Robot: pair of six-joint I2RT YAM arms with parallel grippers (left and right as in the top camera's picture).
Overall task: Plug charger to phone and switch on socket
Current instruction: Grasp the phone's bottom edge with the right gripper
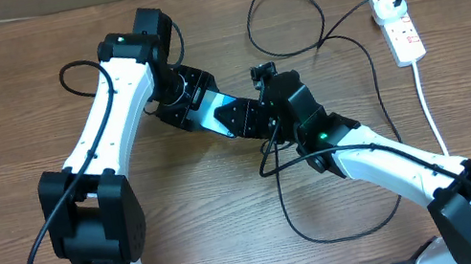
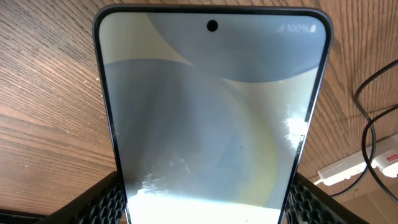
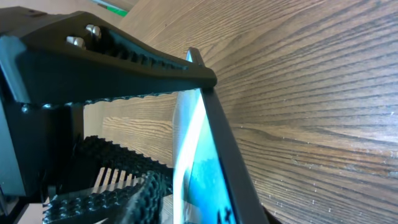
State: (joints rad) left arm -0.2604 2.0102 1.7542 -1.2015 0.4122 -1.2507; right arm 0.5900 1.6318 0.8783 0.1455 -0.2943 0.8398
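phone (image 2: 211, 118) clamped by left gripper (image 2: 208, 202); socket (image 1: 403, 34) apart

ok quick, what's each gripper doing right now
Left gripper: closed, holding the phone by its lower end.
Right gripper: cannot be told; its fingers are at the phone's edge, and any grip is hidden.

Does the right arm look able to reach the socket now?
Probably yes. The socket lies beyond the right gripper, on that arm's side; only the charger cable loops between them, and the gripper might drag it.
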